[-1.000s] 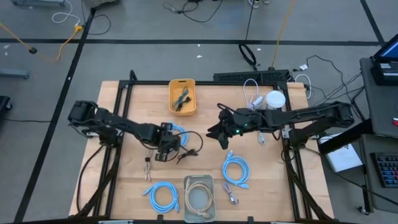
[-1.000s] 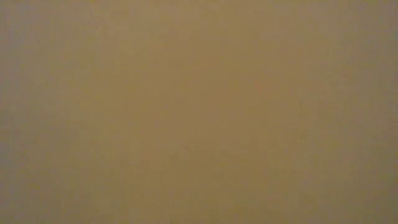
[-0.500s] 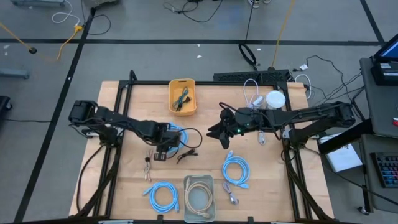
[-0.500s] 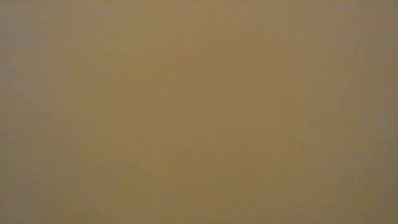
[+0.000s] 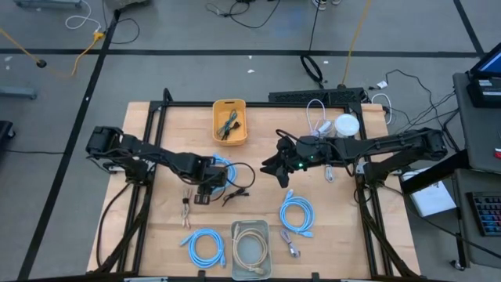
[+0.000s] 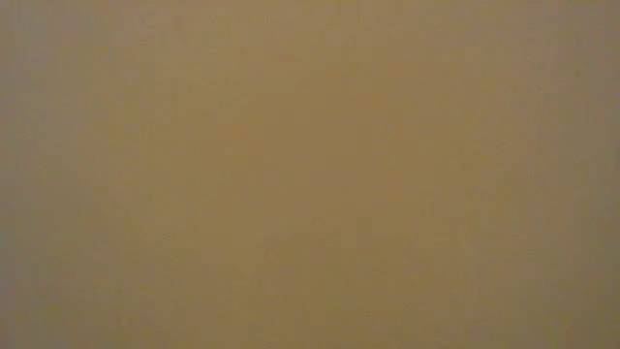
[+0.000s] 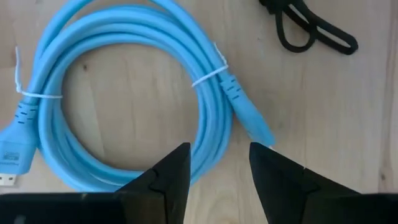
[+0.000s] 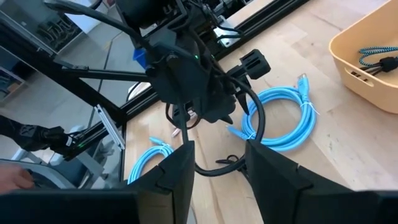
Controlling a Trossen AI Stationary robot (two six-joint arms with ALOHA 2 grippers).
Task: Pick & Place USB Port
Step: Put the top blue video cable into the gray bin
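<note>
A light-blue USB cable, tied in a coil [image 7: 124, 25], lies flat on the wooden table, left of centre [image 5: 225, 168]. Its USB plug [image 7: 7, 168] sticks out at one side. My left gripper [image 7: 219, 155] points down over the coil's edge [image 5: 205, 188] and is open. One fingertip is over the coil's strands and the other is near its moulded connector [image 7: 249, 121]. My right gripper [image 5: 274, 168] hangs open above the table's middle, right of the coil, with nothing between its fingers [image 8: 217, 158].
A looped black cable [image 5: 239, 186] lies just right of the coil. A yellow bin [image 5: 215, 125] with cables stands at the far side. Two more blue coils [image 5: 205, 244] [image 5: 297, 215] and a clear tray [image 5: 250, 227] lie near the front edge. The low view is a blank tan.
My left gripper has stayed over the blue coil and its wrist has turned a little. The coil and the right arm have not moved.
</note>
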